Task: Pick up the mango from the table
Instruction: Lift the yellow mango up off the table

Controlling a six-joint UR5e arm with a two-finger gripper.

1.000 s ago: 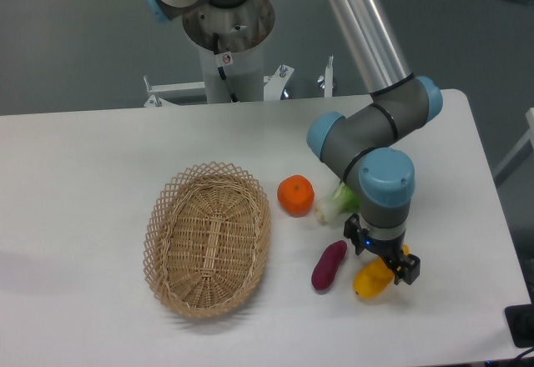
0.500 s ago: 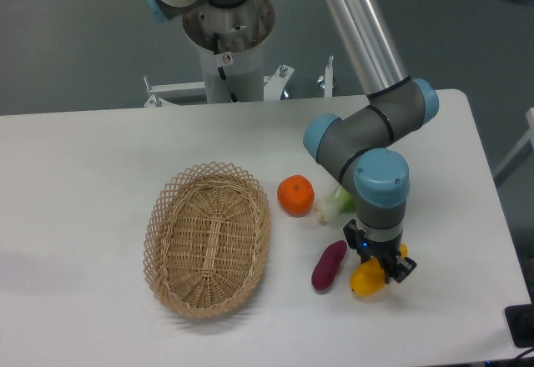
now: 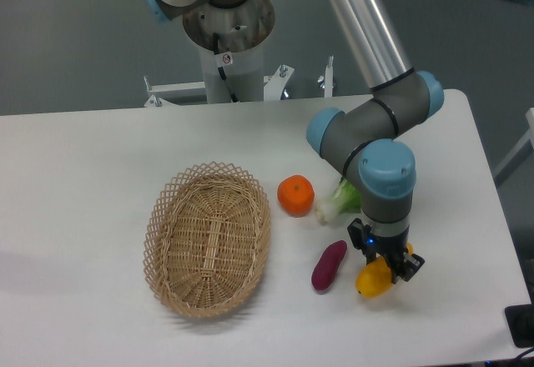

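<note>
White table [image 3: 100,158] has a wicker basket [image 3: 208,239] sitting left of center. At its 3 o'clock there's a tangerine [image 3: 295,195], a sweet potato [image 3: 329,265], a leafy green [image 3: 335,203] and the mango [image 3: 373,279].

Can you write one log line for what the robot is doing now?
gripper: over yellow oval mango, jaws astride it | grip: closed on mango | mango: just above white table | nearby: purple sweet potato

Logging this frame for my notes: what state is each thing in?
mango: between the tool's fingers, low over the table
tool: shut on the mango
sweet potato: lying loose
tangerine: loose
basket: empty
green vegetable: partly hidden by arm
</note>
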